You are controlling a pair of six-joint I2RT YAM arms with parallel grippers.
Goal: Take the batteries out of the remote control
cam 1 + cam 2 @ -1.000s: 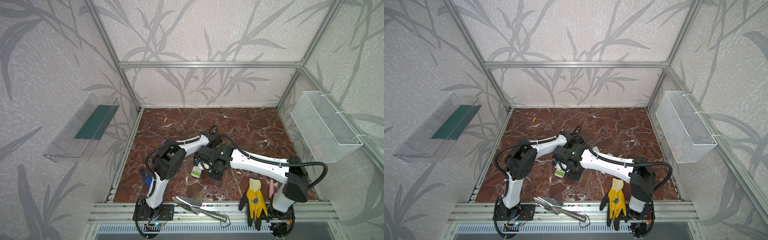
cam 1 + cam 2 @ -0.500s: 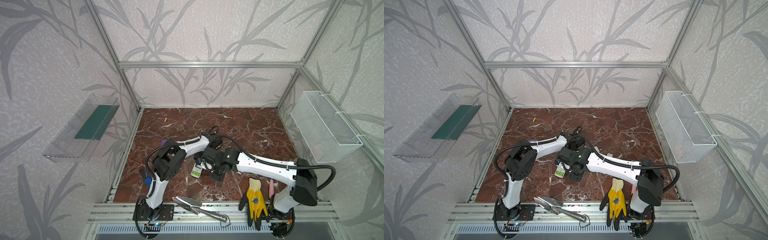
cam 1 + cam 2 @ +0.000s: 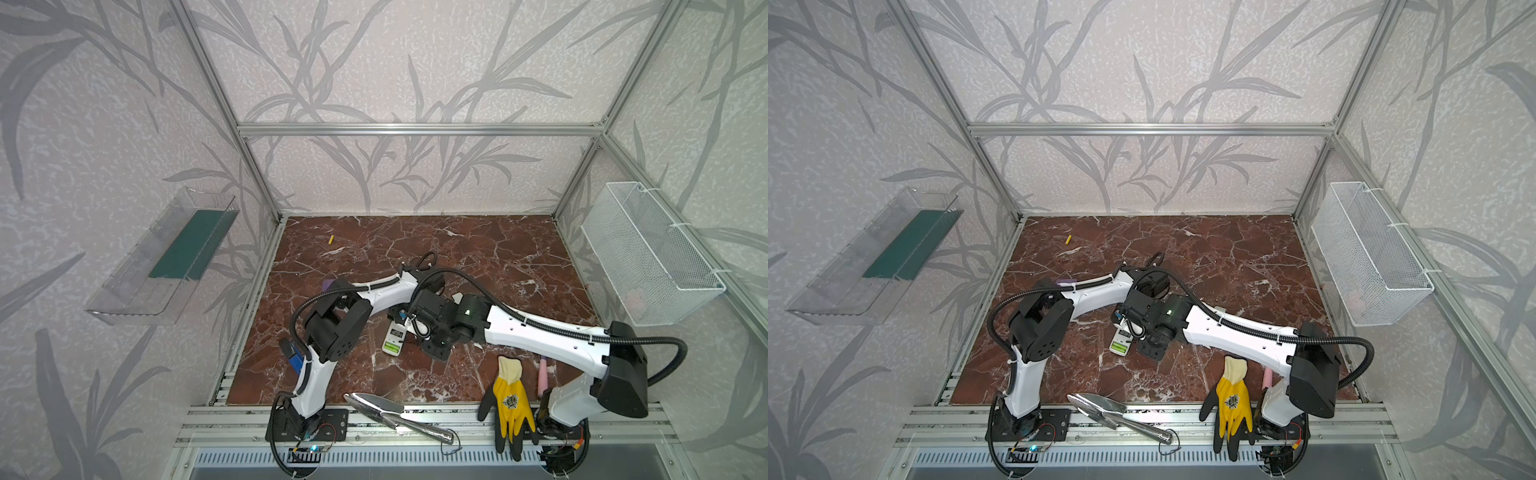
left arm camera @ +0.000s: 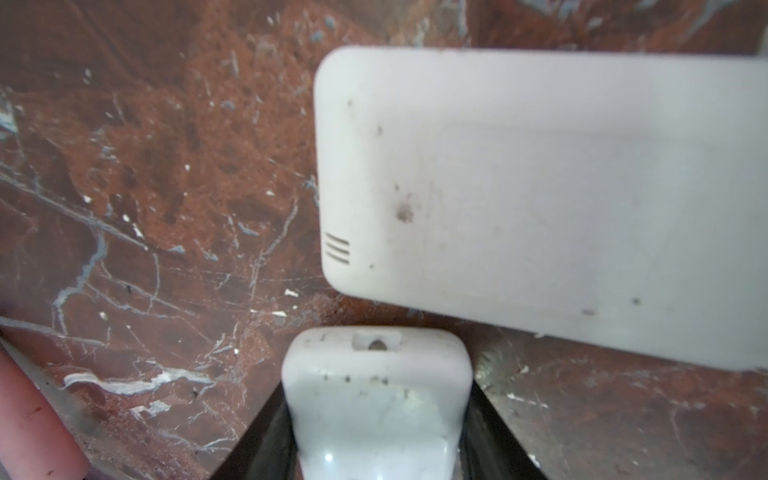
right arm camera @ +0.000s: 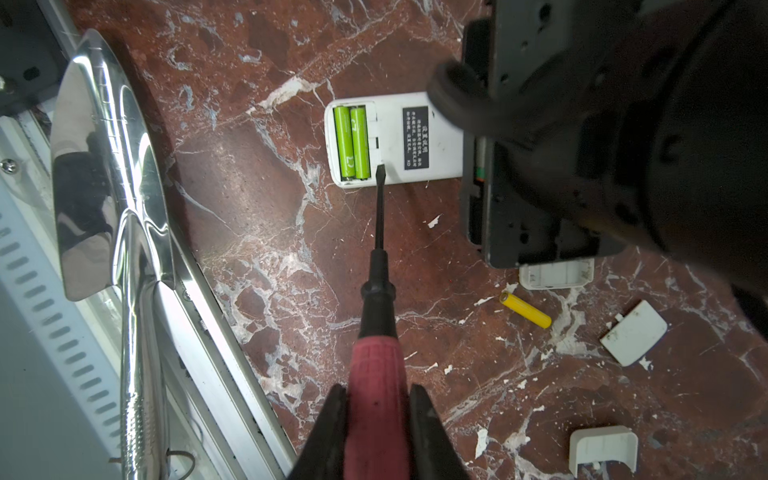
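Observation:
The white remote control [image 5: 415, 137] lies back-up on the marble floor, its compartment open with two lime green batteries [image 5: 352, 141] side by side inside. My right gripper [image 5: 378, 388] is shut on a pink-handled screwdriver [image 5: 376, 374], whose flat tip [image 5: 380, 169] touches the compartment's edge beside the green pair. My left gripper [image 4: 377, 384] is shut on the remote's other end [image 4: 376, 399]. One yellow battery [image 5: 525, 309] lies loose near the remote. Another yellow battery [image 3: 331, 239] lies far back left. In both top views the green batteries [image 3: 391, 346] [image 3: 1119, 347] show beside the crossed wrists.
A second white slab-like casing [image 4: 540, 199] lies just beyond the left gripper. Loose white covers [image 5: 633, 332] [image 5: 602, 451] sit on the floor. A metal trowel [image 3: 386, 411] and a yellow-black glove [image 3: 509, 399] rest on the front rail. A wire basket [image 3: 648, 253] hangs on the right wall.
The right arm's elbow has swung out to the right and its wrist has shifted slightly. The remote and the left arm have stayed in place.

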